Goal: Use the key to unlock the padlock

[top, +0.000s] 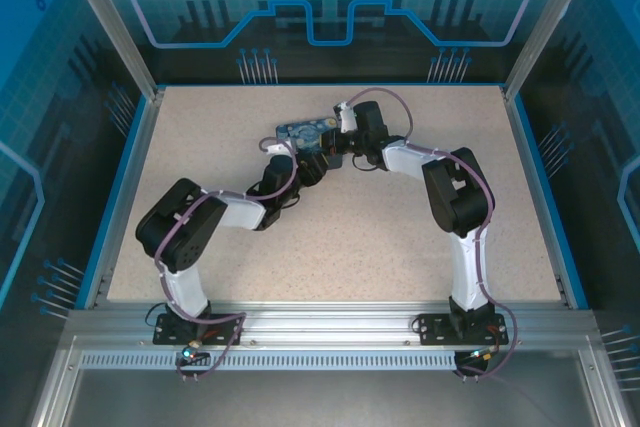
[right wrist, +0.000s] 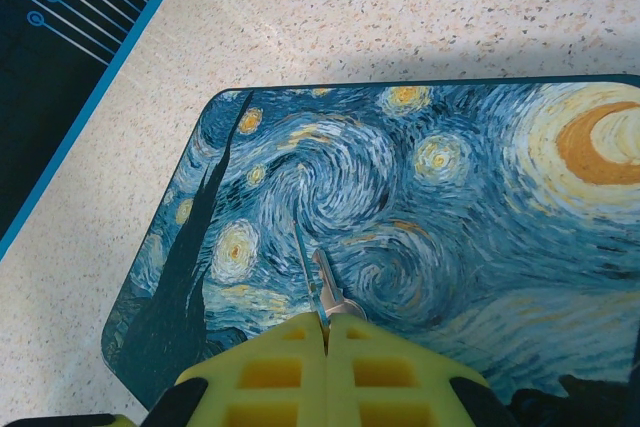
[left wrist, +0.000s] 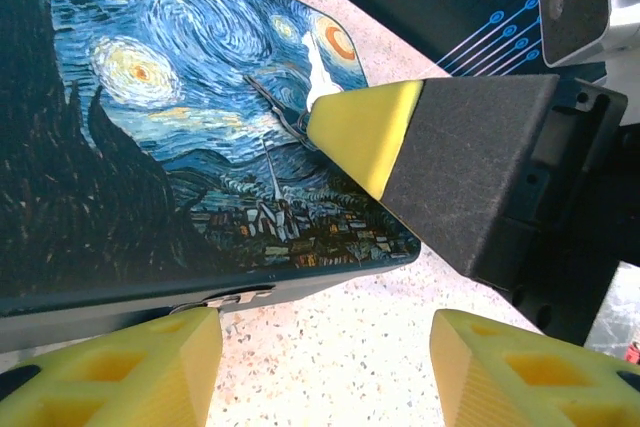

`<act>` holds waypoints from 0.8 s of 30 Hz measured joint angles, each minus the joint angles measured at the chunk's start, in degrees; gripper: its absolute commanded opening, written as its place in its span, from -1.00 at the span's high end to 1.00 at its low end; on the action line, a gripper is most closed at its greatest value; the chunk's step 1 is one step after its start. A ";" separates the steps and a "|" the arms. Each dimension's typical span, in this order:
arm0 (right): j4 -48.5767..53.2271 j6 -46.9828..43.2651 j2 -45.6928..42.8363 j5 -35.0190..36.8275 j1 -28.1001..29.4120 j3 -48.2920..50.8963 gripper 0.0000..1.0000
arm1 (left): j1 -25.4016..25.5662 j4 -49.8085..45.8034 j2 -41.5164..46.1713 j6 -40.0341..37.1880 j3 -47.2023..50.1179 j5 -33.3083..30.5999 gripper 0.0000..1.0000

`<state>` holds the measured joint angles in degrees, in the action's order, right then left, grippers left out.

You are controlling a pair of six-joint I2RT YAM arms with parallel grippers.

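Right fingers (right wrist: 290, 367) pinched on the key (right wrist: 326, 287), blade jutting ahead of their tips over the starry-night box (right wrist: 480, 227); left fingers (left wrist: 170, 362) apart, a silvery fitting (left wrist: 228, 299) (possibly the padlock) just ahead: best steadied first, before lining up the blade

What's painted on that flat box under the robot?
A swirling blue-and-yellow starry night sky covers the box; the right wrist view shows it best.
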<state>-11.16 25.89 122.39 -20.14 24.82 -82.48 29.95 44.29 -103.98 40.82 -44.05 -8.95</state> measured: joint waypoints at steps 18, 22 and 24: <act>0.02 -0.02 -0.02 -0.02 0.00 0.00 1.00 | 0.00 -7.15 -7.48 -8.28 -4.70 -0.26 -0.67; 0.04 -0.02 -0.02 0.00 0.00 0.00 1.00 | 0.00 -7.21 -8.59 -11.06 -5.79 -0.26 -0.70; 0.02 -0.02 -0.02 0.00 0.00 0.00 1.00 | 0.00 -7.58 -9.25 -12.31 -6.75 -0.26 -0.71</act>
<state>-11.14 25.87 122.37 -20.14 24.82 -82.48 29.95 36.71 -113.23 28.51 -50.81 -9.21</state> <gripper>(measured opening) 0.042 0.852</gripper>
